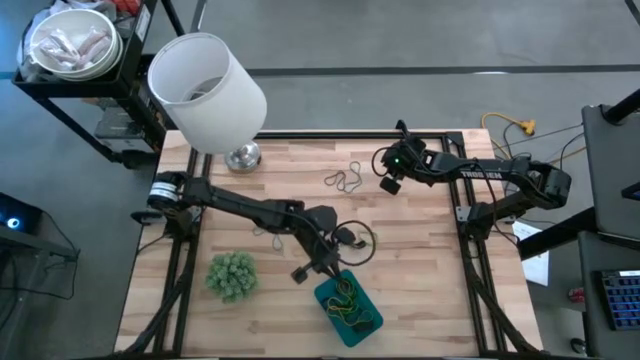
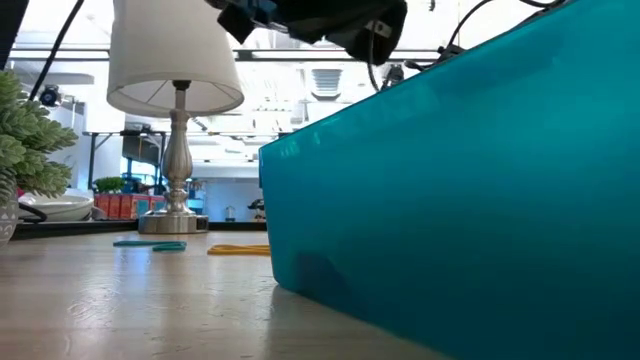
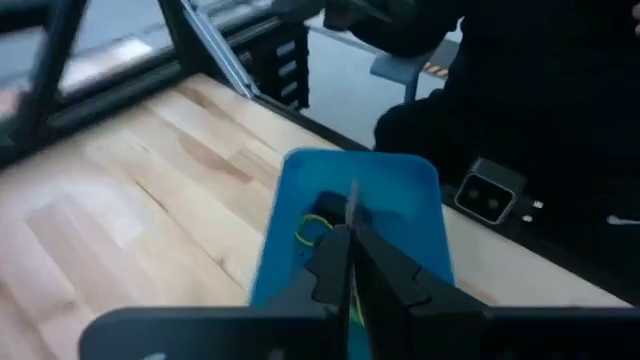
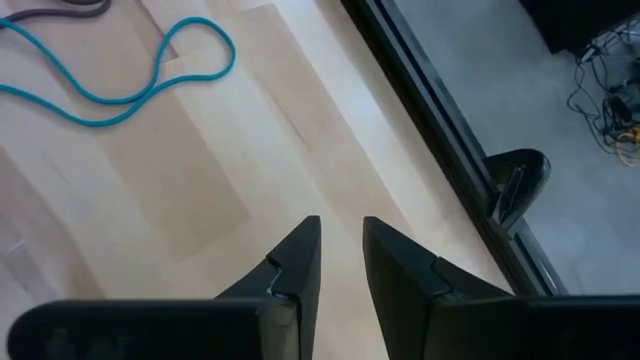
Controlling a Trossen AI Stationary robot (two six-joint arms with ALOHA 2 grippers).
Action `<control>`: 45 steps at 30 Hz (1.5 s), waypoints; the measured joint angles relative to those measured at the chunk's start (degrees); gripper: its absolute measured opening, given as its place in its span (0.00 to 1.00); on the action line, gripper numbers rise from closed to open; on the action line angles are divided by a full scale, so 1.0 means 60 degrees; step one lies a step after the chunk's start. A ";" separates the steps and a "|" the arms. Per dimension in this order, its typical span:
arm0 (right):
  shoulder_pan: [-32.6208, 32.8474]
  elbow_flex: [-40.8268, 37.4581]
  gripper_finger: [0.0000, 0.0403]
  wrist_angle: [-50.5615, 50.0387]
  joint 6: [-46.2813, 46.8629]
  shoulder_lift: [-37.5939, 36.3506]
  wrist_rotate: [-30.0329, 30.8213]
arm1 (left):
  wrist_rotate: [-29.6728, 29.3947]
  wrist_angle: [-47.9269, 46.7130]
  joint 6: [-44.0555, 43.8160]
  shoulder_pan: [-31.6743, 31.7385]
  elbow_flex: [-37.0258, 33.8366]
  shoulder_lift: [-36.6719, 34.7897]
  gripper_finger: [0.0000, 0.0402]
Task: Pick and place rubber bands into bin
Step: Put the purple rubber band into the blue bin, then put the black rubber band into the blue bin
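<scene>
Teal bin (image 2: 470, 190) is hovered over by the left gripper (image 3: 350, 235), clamped on a rubber band (image 3: 353, 205). Right gripper (image 4: 340, 240) is held slightly parted above the table (image 4: 150, 190).

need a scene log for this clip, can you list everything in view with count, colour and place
bin: one, teal-blue, near edge of table, right of centre
rubber bands in bin: several, yellow, green and dark, tangled
rubber bands on table: small cluster, tan or grey, far middle
blue band: one, near right gripper
table: one, light wood
lamp: one, white shade, silver base, far left corner
potted green plant: one, near left
bowls: stack, white, side cart
left gripper: fingers shut, over the bin's far end, something thin and yellowish between them
right gripper: fingers slightly apart, empty, far right
</scene>
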 joint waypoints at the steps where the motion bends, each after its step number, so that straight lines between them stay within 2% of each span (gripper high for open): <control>1: 0.0000 0.0000 0.18 0.0004 0.0005 0.0000 -0.0001 | 0.0000 -0.0016 -0.0086 -0.0017 -0.0006 -0.0002 0.00; 13: 0.0000 0.0000 0.18 0.0017 0.0118 -0.0004 -0.0063 | 0.0000 0.0029 -0.0330 -0.0053 -0.0035 0.0227 0.01; 20: 0.0000 0.0000 0.18 0.0017 0.0234 -0.0004 -0.0095 | -0.0015 -0.0005 -0.0359 -0.0057 -0.0046 0.0282 0.19; 22: -0.0014 0.0000 0.18 0.0004 0.0247 -0.0004 -0.0746 | -0.0054 -0.0011 -0.0363 -0.0046 -0.0024 0.0282 0.25; 25: -0.0013 -0.0020 0.18 0.0012 -0.0439 -0.0004 -0.3456 | -0.0200 -0.0388 -0.0353 0.0019 -0.0015 0.0152 0.31; 27: 0.0014 -0.0068 0.18 0.0003 -0.0972 -0.0003 -0.5267 | -0.0685 -0.0944 -0.0267 0.0098 -0.0014 -0.0016 0.34; 29: 0.0033 -0.0095 0.18 0.0028 -0.1204 0.0000 -0.6278 | -0.1469 -0.1612 -0.0120 0.0189 -0.0014 -0.0188 0.35; 33: 0.0093 -0.0323 0.18 0.0365 -0.1161 0.0000 -0.6873 | -0.3098 -0.2780 -0.0025 0.0329 -0.0032 -0.0445 0.35; 36: 0.0454 -0.0524 0.18 0.0434 -0.1115 0.0000 -0.7297 | -0.3849 -0.3447 -0.0016 0.0479 -0.0039 -0.0578 0.35; 45: 0.2737 -0.0601 0.18 0.0767 -0.0960 0.0004 -0.7327 | -0.4130 -0.4262 0.0154 0.1199 -0.0054 -0.0853 0.35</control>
